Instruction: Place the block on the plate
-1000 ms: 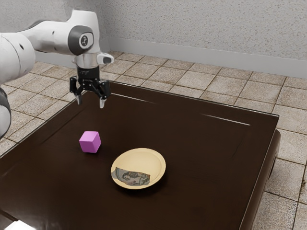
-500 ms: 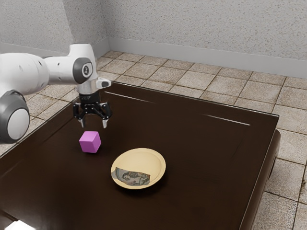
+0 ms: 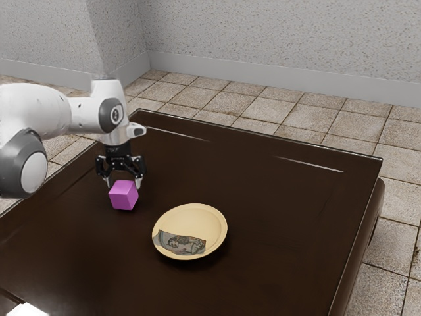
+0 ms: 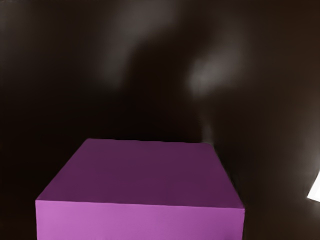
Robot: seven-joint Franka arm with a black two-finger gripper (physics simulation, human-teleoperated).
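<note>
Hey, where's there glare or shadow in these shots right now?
Exterior view: pale streaks on the dark table, shadow along the edge of the plate; wrist view: hazy, blurred glare patches around a dark shadow beyond the block.

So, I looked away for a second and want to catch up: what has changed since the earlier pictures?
The open gripper has come down from high above the table to the purple block, its fingers apart at the block's upper part. Nothing has visibly been gripped or let go. The block and the plate have stayed where they were.
</note>
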